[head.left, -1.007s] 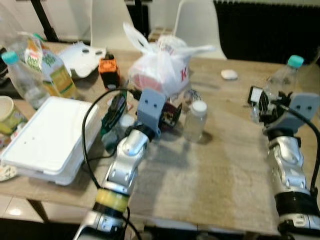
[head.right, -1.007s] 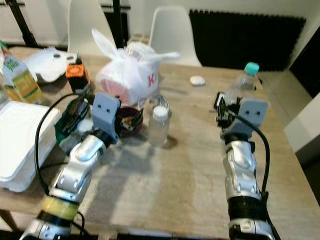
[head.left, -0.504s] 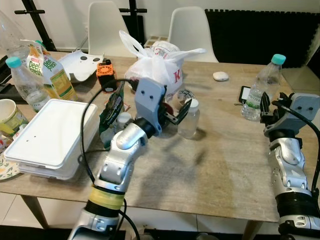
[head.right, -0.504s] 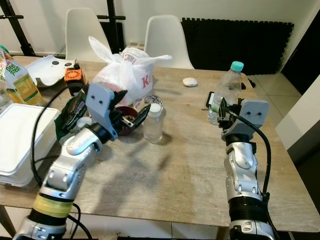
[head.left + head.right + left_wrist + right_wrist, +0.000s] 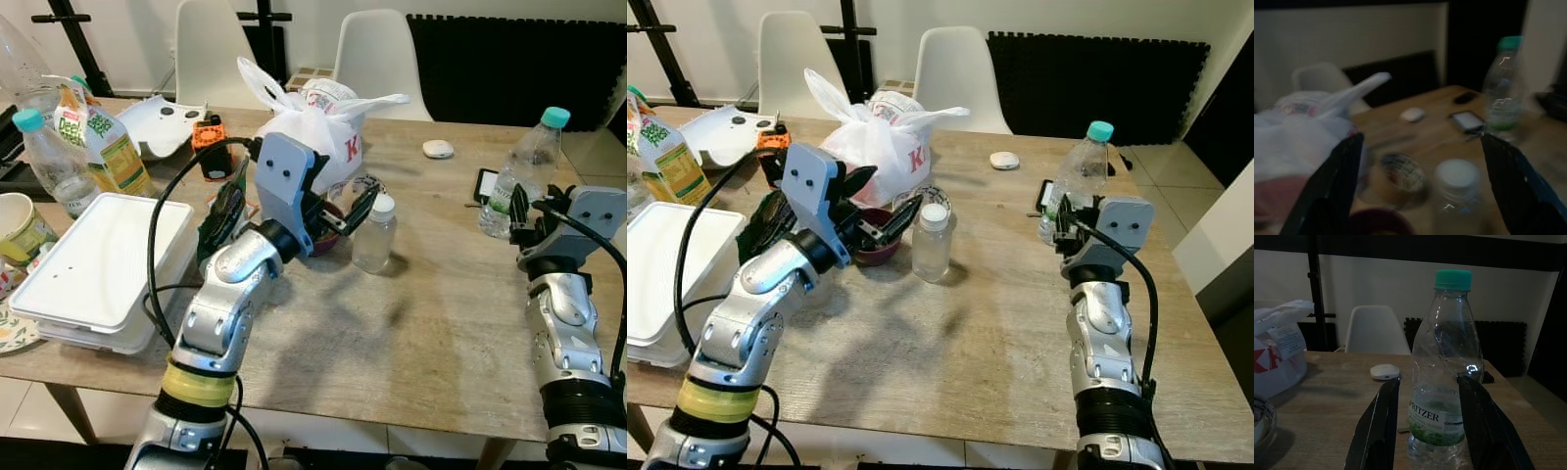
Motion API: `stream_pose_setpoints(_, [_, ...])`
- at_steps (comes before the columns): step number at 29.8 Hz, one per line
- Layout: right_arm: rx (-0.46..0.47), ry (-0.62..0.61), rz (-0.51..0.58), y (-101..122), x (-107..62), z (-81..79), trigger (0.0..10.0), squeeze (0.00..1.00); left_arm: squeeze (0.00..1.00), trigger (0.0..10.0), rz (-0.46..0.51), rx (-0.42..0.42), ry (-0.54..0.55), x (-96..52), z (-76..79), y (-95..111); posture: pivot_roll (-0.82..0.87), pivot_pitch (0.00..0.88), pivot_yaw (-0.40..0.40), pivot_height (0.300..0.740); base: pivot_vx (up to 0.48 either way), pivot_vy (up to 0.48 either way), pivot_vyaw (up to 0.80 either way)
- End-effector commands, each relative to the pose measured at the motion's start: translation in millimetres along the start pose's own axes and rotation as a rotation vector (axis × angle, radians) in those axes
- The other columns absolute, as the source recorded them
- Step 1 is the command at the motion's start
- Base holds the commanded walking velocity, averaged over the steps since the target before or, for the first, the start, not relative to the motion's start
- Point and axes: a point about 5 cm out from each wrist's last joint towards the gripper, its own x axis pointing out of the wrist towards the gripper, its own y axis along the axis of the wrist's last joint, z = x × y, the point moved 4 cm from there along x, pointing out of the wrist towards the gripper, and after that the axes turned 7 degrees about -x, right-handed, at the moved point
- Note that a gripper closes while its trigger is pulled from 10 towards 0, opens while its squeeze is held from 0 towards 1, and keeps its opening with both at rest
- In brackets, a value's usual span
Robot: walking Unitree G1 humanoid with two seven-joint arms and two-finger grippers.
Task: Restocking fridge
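A small clear bottle with a white cap [image 5: 375, 235] stands mid-table beside a dark bowl [image 5: 874, 251] and a tape roll [image 5: 1400, 171]. My left gripper [image 5: 338, 211] hovers just left of that bottle, over the bowl, fingers [image 5: 1327, 188] spread wide and empty. In the left wrist view the small bottle [image 5: 1457, 188] lies between the open fingers, further out. At the table's right side stands a clear water bottle with a teal cap [image 5: 524, 162]. My right gripper [image 5: 522, 211] sits right in front of it, open, with a finger [image 5: 1382, 426] to either side of the water bottle [image 5: 1444, 382].
A knotted white plastic bag [image 5: 313, 122] stands behind the bowl. A green snack packet [image 5: 223, 211], white foam box [image 5: 98, 264], juice carton [image 5: 103, 142], another bottle [image 5: 49, 162] and mug [image 5: 15, 230] crowd the left. A phone [image 5: 487, 183] lies by the water bottle. Bare table [image 5: 392, 333] lies in front.
The camera has shifted. My left gripper has lifted from low beside the bowl and swung toward the small bottle, its fingers now spread. The right gripper has stayed by the water bottle.
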Motion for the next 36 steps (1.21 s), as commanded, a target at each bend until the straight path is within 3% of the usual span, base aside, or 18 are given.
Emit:
stream_pose_setpoints(1, [0.003,-0.005,-0.010,-1,0.2,0.0,10.0,0.00,0.00,10.0,-0.047,0.080,0.009,14.0,0.7,-13,0.01,0.075,-0.028,0.740,0.000,0.000,0.00])
stream_pose_setpoints(8, [0.002,-0.002,0.002,3,1.4,-0.9,10.0,0.00,0.00,10.0,-0.132,0.079,-0.012,34.6,-4.4,-34,-0.01,0.069,-0.020,0.740,0.000,0.000,0.00])
stream_pose_setpoints(15, [-0.003,-0.011,0.006,4,-0.6,2.6,10.0,0.00,0.00,10.0,-0.175,-0.042,-0.089,37.9,3.9,-47,-0.02,0.064,-0.016,0.740,0.000,0.000,0.00])
stream_pose_setpoints(19, [-0.005,-0.009,0.003,3,-1.0,1.4,10.0,0.00,0.00,10.0,-0.177,-0.052,-0.104,39.4,7.0,-54,-0.03,0.061,-0.016,0.740,0.000,0.000,0.00])
stream_pose_setpoints(20, [-0.005,-0.007,0.002,3,-0.9,0.7,10.0,0.00,0.00,6.4,-0.174,-0.053,-0.107,39.9,8.1,-55,-0.03,0.058,-0.014,0.740,0.000,0.000,0.00])
stream_pose_setpoints(21, [-0.006,-0.006,0.002,3,-0.7,0.1,10.0,0.00,0.00,5.0,-0.172,-0.050,-0.109,41.4,8.4,-56,-0.03,0.058,-0.012,0.740,0.000,0.000,0.00])
stream_pose_setpoints(22, [-0.006,-0.006,0.002,3,-0.7,0.1,10.0,0.00,0.00,5.0,-0.172,-0.050,-0.109,41.4,8.4,-56,-0.03,0.058,-0.012,0.740,0.000,0.000,0.00])
stream_pose_setpoints(23, [-0.005,-0.006,0.003,3,-0.5,-0.1,10.0,0.00,0.00,2.9,-0.171,-0.043,-0.115,42.5,9.2,-57,-0.03,0.057,-0.011,0.740,0.000,0.000,0.00])
stream_pose_setpoints(24, [-0.005,-0.006,0.004,3,-0.2,0.0,10.0,0.00,0.00,0.0,-0.174,-0.030,-0.121,43.3,10.4,-59,-0.04,0.054,-0.008,0.740,0.000,0.000,0.00])
stream_pose_setpoints(29, [-0.003,-0.014,0.006,4,-0.3,1.7,10.0,0.00,0.00,0.7,-0.155,0.008,-0.173,44.1,17.6,-57,-0.04,0.049,0.002,0.740,0.000,0.000,0.00])
stream_pose_setpoints(32, [-0.002,-0.019,0.006,3,-1.1,2.3,10.0,0.00,0.00,0.0,-0.153,0.052,-0.196,43.8,20.8,-57,-0.04,0.048,0.006,0.740,0.000,0.000,0.00])
stream_pose_setpoints(36, [0.001,-0.025,0.003,2,-2.6,2.2,10.0,0.00,0.00,0.0,-0.164,0.082,-0.191,43.5,19.7,-60,-0.04,0.046,0.009,0.740,0.000,0.000,0.00])
